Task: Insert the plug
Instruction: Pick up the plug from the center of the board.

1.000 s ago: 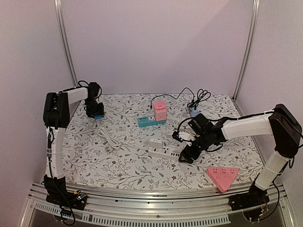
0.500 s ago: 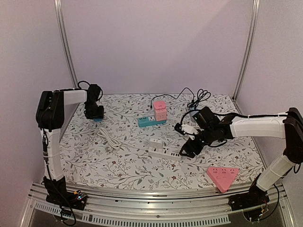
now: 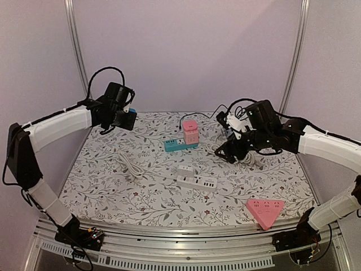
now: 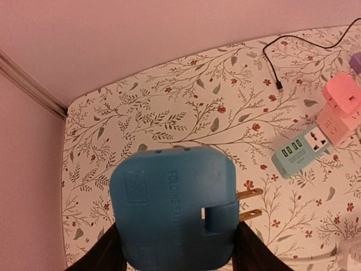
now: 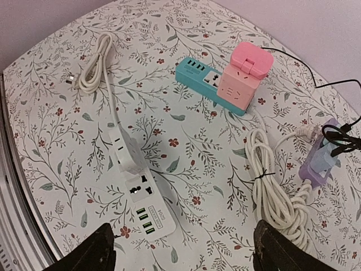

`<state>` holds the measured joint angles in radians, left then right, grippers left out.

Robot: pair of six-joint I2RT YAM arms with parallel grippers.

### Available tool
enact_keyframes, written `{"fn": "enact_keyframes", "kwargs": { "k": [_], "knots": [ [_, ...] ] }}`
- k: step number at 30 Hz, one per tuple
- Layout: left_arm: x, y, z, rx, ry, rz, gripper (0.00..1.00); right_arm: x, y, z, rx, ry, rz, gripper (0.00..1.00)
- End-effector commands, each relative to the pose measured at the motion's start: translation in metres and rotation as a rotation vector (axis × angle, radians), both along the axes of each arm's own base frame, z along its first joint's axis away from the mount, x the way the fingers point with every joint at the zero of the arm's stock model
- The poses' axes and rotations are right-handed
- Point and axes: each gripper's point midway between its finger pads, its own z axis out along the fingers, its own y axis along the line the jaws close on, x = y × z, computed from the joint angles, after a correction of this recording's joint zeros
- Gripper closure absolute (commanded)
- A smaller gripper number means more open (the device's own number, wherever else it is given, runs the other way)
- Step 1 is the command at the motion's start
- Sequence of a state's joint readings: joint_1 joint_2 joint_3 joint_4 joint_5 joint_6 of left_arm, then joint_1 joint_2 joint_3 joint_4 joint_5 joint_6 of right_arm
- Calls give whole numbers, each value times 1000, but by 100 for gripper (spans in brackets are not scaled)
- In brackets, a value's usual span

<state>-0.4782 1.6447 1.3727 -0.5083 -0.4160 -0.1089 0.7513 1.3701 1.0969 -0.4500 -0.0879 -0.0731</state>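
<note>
Blue plug (image 4: 172, 206) lifted off table (image 4: 169, 121), clamped between left gripper (image 4: 177, 254) jaws.
Right gripper (image 5: 180, 251) risen, jaws wide, empty; white power strip (image 5: 148, 210) below them, unheld, so insertion still pending.

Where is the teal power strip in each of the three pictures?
Top external: teal power strip just above picture centre.
Left wrist: strip at right edge, mid-height.
Right wrist: strip in upper middle.
Shared landmark: pink cube adapter sitting on one end of it.

Blue plug (image 4: 169, 209); pink cube adapter (image 5: 243, 76); teal strip (image 5: 194, 73); white strip (image 5: 148, 206); table cover (image 5: 56, 130) white, red-flower, green-leaf print.
</note>
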Motion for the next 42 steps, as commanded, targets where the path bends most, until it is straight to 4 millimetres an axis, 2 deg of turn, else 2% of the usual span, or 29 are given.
{"fn": "enact_keyframes", "kwargs": {
  "k": [1,5,10,16,19,23,28,33,38,40,42],
  "knots": [
    [-46,-46,46,40,-122,-187,100,5,-11,43,63,-55,-70,16],
    [-96,-70,76,124,-215,-334,100,8,-9,69,113,-72,-83,14],
    [-152,-79,96,226,-296,-445,100,7,1,96,169,-38,-71,14],
    [-219,-114,95,346,-384,-700,100,-9,3,106,227,14,-44,14],
    [-244,-133,93,435,-450,-790,100,-21,5,110,249,42,-14,14],
    [-274,-166,88,581,-539,-923,100,-43,12,127,272,59,28,15],
    [-298,-204,74,661,-616,-1077,100,-88,24,138,327,98,164,15],
    [-321,-231,76,582,-676,-1237,100,-111,34,129,378,174,237,20],
    [-325,-240,76,559,-702,-1260,100,-150,56,117,404,235,381,20],
    [-325,-242,73,567,-701,-1263,100,-159,63,112,409,243,415,19],
    [-325,-244,70,575,-700,-1266,100,-158,68,107,404,258,410,20]
  ]
}}
